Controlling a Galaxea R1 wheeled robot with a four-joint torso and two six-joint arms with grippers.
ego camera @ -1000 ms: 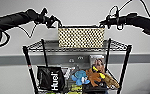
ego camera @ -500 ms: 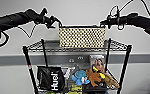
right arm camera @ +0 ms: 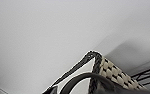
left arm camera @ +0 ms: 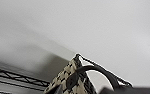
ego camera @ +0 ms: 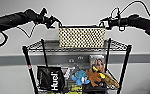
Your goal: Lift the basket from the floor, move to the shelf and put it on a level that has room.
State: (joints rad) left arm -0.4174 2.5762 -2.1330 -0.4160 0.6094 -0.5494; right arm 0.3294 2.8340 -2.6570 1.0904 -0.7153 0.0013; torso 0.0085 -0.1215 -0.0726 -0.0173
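Note:
The cream woven basket (ego camera: pixel 82 37) with its dark rim stands upright on the uppermost level (ego camera: pixel 41 46) of the black wire shelf (ego camera: pixel 26 58), about in the middle of it. My left gripper (ego camera: pixel 56 22) is at the basket's left end, open, close to the dark loop handle (left arm camera: pixel 98 71). At the opposite end, my right gripper (ego camera: pixel 103 24) sits by the other loop handle (right arm camera: pixel 76 78). Both wrist views look up along a basket corner (left arm camera: pixel 66 80) (right arm camera: pixel 111 72) against the pale wall. The floor is hidden.
The tier below holds a black Huel bag (ego camera: pixel 51 78), a blue plush toy (ego camera: pixel 79 76), a brown plush toy (ego camera: pixel 97 75) and a box (ego camera: pixel 97 60). A pale wall (ego camera: pixel 76 12) stands right behind the rack.

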